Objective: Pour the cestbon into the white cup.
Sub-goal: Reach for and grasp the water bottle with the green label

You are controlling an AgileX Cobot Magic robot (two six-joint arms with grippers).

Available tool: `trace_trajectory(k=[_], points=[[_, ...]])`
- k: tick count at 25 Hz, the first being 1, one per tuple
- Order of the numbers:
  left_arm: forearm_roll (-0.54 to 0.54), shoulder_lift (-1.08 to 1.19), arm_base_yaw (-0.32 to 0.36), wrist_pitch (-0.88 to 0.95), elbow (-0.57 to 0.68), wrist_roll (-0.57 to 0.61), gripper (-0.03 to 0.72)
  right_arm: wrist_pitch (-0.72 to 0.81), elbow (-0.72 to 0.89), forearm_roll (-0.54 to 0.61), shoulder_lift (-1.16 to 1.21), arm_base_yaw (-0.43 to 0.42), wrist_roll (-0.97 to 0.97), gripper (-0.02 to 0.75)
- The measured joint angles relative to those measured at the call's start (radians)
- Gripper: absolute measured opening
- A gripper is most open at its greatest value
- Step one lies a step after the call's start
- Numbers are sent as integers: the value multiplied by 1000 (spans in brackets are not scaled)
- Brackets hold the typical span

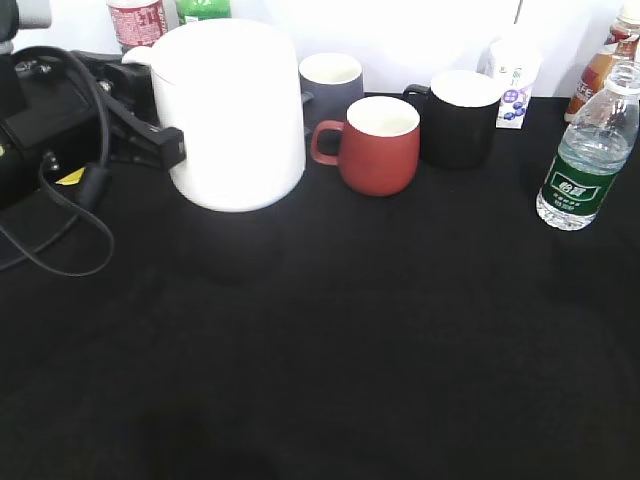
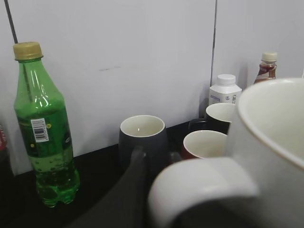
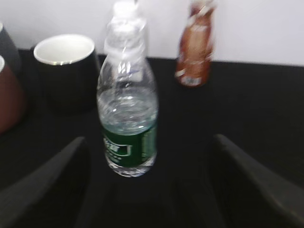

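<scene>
gripping the white cup (image 1: 238, 115), left gripper (image 1: 165, 145); right gripper (image 3: 149, 190) spread before cestbon (image 3: 127, 118).

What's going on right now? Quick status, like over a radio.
Left gripper at white cup handle, gripping it. Right gripper open, short of cestbon; bottle upright, capped, ungrasped. Nothing between the fingers and the bottle.

Your ext. view: white cup (image 1: 236, 115) at left w/ left gripper (image 1: 160, 143) at its side; red mug (image 1: 380, 145) and black mug (image 1: 460, 118) centre; cestbon (image 1: 588, 150) upright at right on black bench (image 1: 320, 340).
</scene>
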Motion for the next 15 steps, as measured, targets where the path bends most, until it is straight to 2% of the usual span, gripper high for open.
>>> trace_trajectory(k=[2,4,9,15], points=[[0,0,0,0,0,0,69,-154,1,0,176,0,4,596],[0,0,0,0,0,-1,69,-249,1,-1,304,0,28,657],[0,0,0,-1,0,-1,69,-387,-60,-43,555,0,30,671],[0,0,0,-1,0,-1,69,-466,-198,9,698,0,11,670]])
